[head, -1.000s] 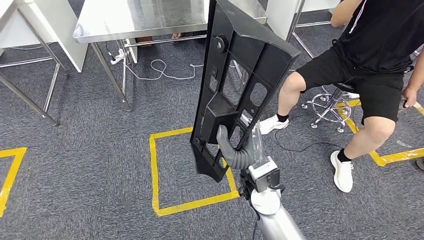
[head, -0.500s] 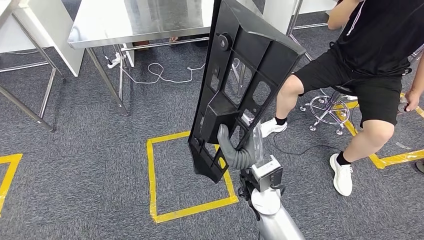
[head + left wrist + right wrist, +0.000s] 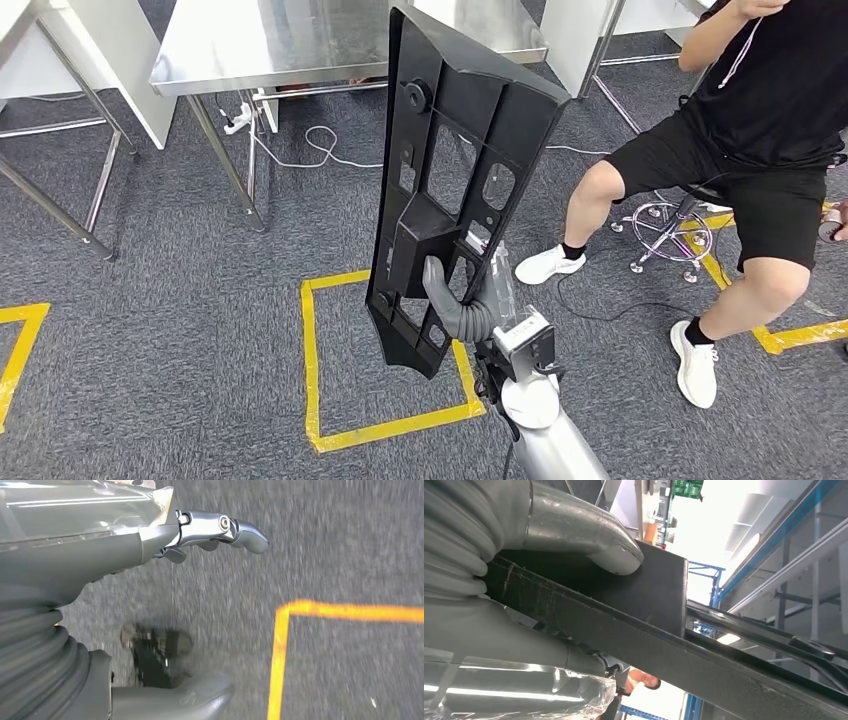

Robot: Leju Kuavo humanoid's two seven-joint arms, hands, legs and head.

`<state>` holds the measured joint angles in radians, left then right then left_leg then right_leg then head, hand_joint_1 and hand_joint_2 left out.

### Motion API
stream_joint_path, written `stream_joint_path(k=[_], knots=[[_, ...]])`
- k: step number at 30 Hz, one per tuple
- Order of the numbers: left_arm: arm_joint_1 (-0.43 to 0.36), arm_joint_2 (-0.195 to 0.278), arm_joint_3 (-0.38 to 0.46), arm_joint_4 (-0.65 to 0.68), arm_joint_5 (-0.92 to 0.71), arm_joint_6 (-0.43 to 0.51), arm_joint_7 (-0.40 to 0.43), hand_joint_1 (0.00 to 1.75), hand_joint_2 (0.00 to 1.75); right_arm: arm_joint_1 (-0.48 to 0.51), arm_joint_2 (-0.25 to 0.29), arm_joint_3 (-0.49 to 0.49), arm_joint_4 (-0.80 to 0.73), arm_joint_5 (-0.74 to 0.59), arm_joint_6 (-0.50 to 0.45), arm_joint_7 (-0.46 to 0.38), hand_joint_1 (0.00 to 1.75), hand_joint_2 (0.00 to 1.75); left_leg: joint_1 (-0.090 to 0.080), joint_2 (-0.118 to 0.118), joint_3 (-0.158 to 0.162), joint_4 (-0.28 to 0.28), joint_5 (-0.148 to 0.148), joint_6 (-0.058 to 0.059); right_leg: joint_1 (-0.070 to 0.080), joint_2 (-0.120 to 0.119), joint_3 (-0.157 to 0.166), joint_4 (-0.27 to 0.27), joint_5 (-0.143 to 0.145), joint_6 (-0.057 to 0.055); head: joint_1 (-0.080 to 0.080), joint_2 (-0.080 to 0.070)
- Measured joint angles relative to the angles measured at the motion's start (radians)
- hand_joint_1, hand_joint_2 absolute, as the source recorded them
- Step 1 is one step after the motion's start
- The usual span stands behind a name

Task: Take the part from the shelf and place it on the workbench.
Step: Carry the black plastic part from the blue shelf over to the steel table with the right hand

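Head view: my right hand [image 3: 462,300] grips the long, flat black plastic part [image 3: 450,180] by its lower boxed section, holding it upright over grey carpet, short of the steel workbench's [image 3: 300,70] near edge. Left hand [image 3: 150,545] holds nothing, fingers apart.
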<state>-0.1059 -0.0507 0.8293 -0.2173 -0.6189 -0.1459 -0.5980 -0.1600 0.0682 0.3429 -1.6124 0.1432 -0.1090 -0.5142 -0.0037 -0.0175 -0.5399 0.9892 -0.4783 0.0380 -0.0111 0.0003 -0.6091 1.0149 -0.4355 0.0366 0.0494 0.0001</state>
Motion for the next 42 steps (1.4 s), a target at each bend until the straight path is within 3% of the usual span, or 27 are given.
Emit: stream_joint_path(k=[3, 5, 8, 9, 10, 11, 13, 14, 16, 19, 21, 24, 25, 26, 28, 29, 31, 33, 35, 37, 39, 40, 41, 42], knots=[[0.001, 0.009, 0.000, 0.000, 0.002, -0.028, 0.009, 0.00, 1.75, -0.003, 0.000, -0.001, 0.002, 0.001, 0.004, 0.000, 1.75, 1.75, 0.005, 0.000, 0.001, 0.002, -0.012, -0.017, -0.001, 0.001, 0.009, -0.013, -0.001, -0.023, -0.001, 0.000], [0.001, 0.014, 0.000, 0.001, 0.003, -0.039, 0.013, 0.00, 1.75, -0.006, 0.002, -0.001, 0.003, 0.000, 0.009, 0.000, 1.75, 1.75, 0.010, 0.004, -0.015, 0.042, -0.035, -0.030, -0.006, 0.001, 0.021, -0.020, -0.005, -0.037, -0.002, 0.000], [0.006, 0.019, 0.001, 0.002, 0.005, -0.059, 0.021, 0.00, 1.75, -0.009, 0.006, -0.001, 0.006, 0.001, 0.023, 0.002, 1.75, 1.75, 0.017, 0.010, -0.114, 0.225, -0.105, -0.047, -0.008, 0.000, 0.037, -0.022, -0.017, -0.054, -0.003, 0.000], [0.011, 0.020, 0.001, 0.003, 0.004, -0.064, 0.023, 0.00, 1.75, -0.009, 0.007, -0.001, 0.009, 0.001, 0.028, 0.002, 1.75, 1.75, 0.019, 0.010, -0.149, 0.275, -0.114, -0.051, -0.007, 0.001, 0.042, -0.022, -0.022, -0.056, -0.003, 0.000], [0.016, 0.020, 0.002, 0.003, 0.004, -0.066, 0.023, 0.00, 1.75, -0.009, 0.008, -0.001, 0.011, 0.002, 0.032, 0.003, 1.75, 1.75, 0.020, 0.011, -0.169, 0.293, -0.103, -0.052, -0.007, 0.002, 0.047, -0.022, -0.027, -0.057, -0.003, 0.000], [0.020, 0.020, 0.002, 0.003, 0.003, -0.067, 0.022, 0.00, 1.75, -0.010, 0.008, -0.001, 0.012, 0.002, 0.035, 0.004, 1.75, 1.75, 0.022, 0.011, -0.170, 0.270, -0.073, -0.051, -0.007, 0.003, 0.055, -0.022, -0.033, -0.055, -0.003, 0.000], [0.024, 0.020, 0.001, 0.003, -0.001, -0.064, 0.017, 0.00, 1.75, -0.012, 0.009, -0.001, 0.013, 0.002, 0.037, 0.005, 1.75, 1.75, 0.022, 0.013, -0.122, 0.141, 0.011, -0.043, -0.007, 0.004, 0.073, -0.023, -0.046, -0.049, -0.003, 0.000], [0.024, 0.021, 0.001, 0.003, -0.005, -0.060, 0.014, 0.00, 1.75, -0.014, 0.008, -0.001, 0.013, 0.003, 0.037, 0.004, 1.75, 1.75, 0.019, 0.015, -0.093, 0.078, 0.036, -0.037, -0.004, 0.004, 0.080, -0.023, -0.053, -0.044, -0.003, 0.000], [0.024, 0.020, 0.000, 0.003, -0.012, -0.048, 0.011, 0.00, 1.75, -0.018, 0.008, -0.002, 0.014, 0.005, 0.037, 0.002, 1.75, 1.75, 0.011, 0.016, -0.064, 0.018, 0.040, -0.022, -0.001, 0.003, 0.088, -0.025, -0.060, -0.033, -0.003, 0.000], [0.025, 0.019, -0.001, 0.003, -0.023, -0.030, 0.010, 0.00, 1.75, -0.018, 0.005, -0.004, 0.015, 0.005, 0.037, -0.005, 1.75, 1.75, 0.007, 0.015, -0.042, -0.001, 0.029, 0.001, 0.006, 0.002, 0.091, -0.006, -0.063, -0.015, -0.002, 0.000], [0.022, 0.017, -0.002, 0.003, -0.030, -0.023, 0.011, 0.00, 1.75, -0.019, 0.003, -0.005, 0.016, 0.005, 0.038, -0.008, 1.75, 1.75, 0.010, 0.014, -0.018, -0.010, 0.027, 0.014, 0.006, 0.002, 0.058, 0.058, -0.088, -0.014, -0.001, 0.000], [0.019, 0.016, -0.002, 0.003, -0.031, -0.020, 0.012, 0.00, 1.75, -0.016, -0.001, -0.008, 0.018, 0.005, 0.038, -0.011, 1.75, 1.75, 0.009, 0.012, -0.004, -0.010, 0.014, 0.022, 0.003, 0.002, -0.060, 0.232, -0.137, -0.017, 0.000, 0.000], [0.019, 0.015, -0.002, 0.003, -0.031, -0.019, 0.013, 0.00, 1.75, -0.014, -0.003, -0.009, 0.020, 0.005, 0.038, -0.011, 1.75, 1.75, 0.008, 0.011, 0.002, -0.010, 0.007, 0.022, 0.002, 0.002, -0.087, 0.255, -0.135, -0.012, 0.000, 0.000], [0.019, 0.014, -0.002, 0.003, -0.031, -0.019, 0.013, 0.00, 1.75, -0.013, -0.005, -0.009, 0.021, 0.005, 0.038, -0.011, 1.75, 1.75, 0.008, 0.010, 0.010, -0.010, 0.000, 0.020, 0.001, 0.002, -0.094, 0.240, -0.115, -0.003, 0.000, 0.000], [0.019, 0.012, -0.002, 0.003, -0.031, -0.018, 0.014, 0.00, 1.75, -0.012, -0.006, -0.010, 0.021, 0.005, 0.038, -0.011, 1.75, 1.75, 0.008, 0.008, 0.030, -0.010, -0.016, 0.014, -0.002, 0.001, -0.059, 0.115, -0.035, 0.020, 0.000, 0.000], [0.018, 0.012, -0.001, 0.003, -0.031, -0.018, 0.014, 0.00, 1.75, -0.012, -0.006, -0.010, 0.021, 0.005, 0.038, -0.011, 1.75, 1.75, 0.007, 0.008, 0.040, -0.010, -0.025, 0.009, -0.001, -0.001, -0.040, 0.055, -0.009, 0.021, 0.000, 0.000], [0.017, 0.012, -0.001, 0.003, -0.031, -0.018, 0.015, 0.00, 1.75, -0.012, -0.007, -0.010, 0.023, 0.005, 0.038, -0.011, 1.75, 1.75, 0.005, 0.009, 0.048, -0.008, -0.040, -0.003, 0.004, -0.003, -0.015, -0.004, 0.002, -0.001, -0.001, 0.000], [0.016, 0.012, -0.001, 0.003, -0.031, -0.016, 0.018, 0.00, 1.75, -0.011, -0.008, -0.011, 0.023, 0.005, 0.038, -0.011, 1.75, 1.75, 0.005, 0.012, 0.057, -0.004, -0.048, -0.015, 0.005, -0.002, -0.002, -0.007, -0.009, -0.032, -0.001, 0.000], [0.011, 0.013, -0.001, 0.003, -0.031, -0.015, 0.021, 0.00, 1.75, -0.013, -0.006, -0.012, 0.024, 0.005, 0.038, -0.011, 1.75, 1.75, 0.009, 0.014, 0.054, 0.023, -0.059, -0.025, -0.001, 0.001, 0.018, -0.015, -0.009, -0.049, -0.002, 0.000], [0.005, 0.014, -0.002, 0.003, -0.031, -0.013, 0.023, 0.00, 1.75, -0.018, -0.002, -0.012, 0.024, 0.005, 0.038, -0.012, 1.75, 1.75, 0.014, 0.015, -0.001, 0.117, -0.086, -0.036, -0.003, 0.001, 0.038, -0.019, -0.017, -0.059, -0.004, 0.000], [0.004, 0.014, -0.001, 0.003, -0.031, -0.009, 0.026, 0.00, 1.75, -0.020, 0.001, -0.012, 0.025, 0.006, 0.038, -0.013, 1.75, 1.75, 0.016, 0.015, -0.091, 0.237, -0.128, -0.045, -0.002, 0.003, 0.051, -0.019, -0.030, -0.065, -0.005, 0.000], [0.005, 0.014, -0.001, 0.003, -0.032, -0.007, 0.027, 0.00, 1.75, -0.020, 0.001, -0.012, 0.026, 0.006, 0.038, -0.013, 1.75, 1.75, 0.016, 0.015, -0.127, 0.268, -0.141, -0.047, -0.001, 0.005, 0.060, -0.019, -0.039, -0.066, -0.006, 0.000], [0.006, 0.014, -0.001, 0.003, -0.033, -0.006, 0.028, 0.00, 1.75, -0.020, 0.002, -0.012, 0.027, 0.007, 0.037, -0.013, 1.75, 1.75, 0.016, 0.015, -0.149, 0.270, -0.141, -0.047, 0.000, 0.006, 0.070, -0.019, -0.047, -0.065, -0.006, 0.000], [0.006, 0.014, -0.001, 0.003, -0.034, -0.003, 0.028, 0.00, 1.75, -0.020, 0.003, -0.012, 0.027, 0.008, 0.037, -0.013, 1.75, 1.75, 0.015, 0.015, -0.153, 0.235, -0.113, -0.042, 0.001, 0.008, 0.084, -0.019, -0.057, -0.064, -0.006, 0.000]])
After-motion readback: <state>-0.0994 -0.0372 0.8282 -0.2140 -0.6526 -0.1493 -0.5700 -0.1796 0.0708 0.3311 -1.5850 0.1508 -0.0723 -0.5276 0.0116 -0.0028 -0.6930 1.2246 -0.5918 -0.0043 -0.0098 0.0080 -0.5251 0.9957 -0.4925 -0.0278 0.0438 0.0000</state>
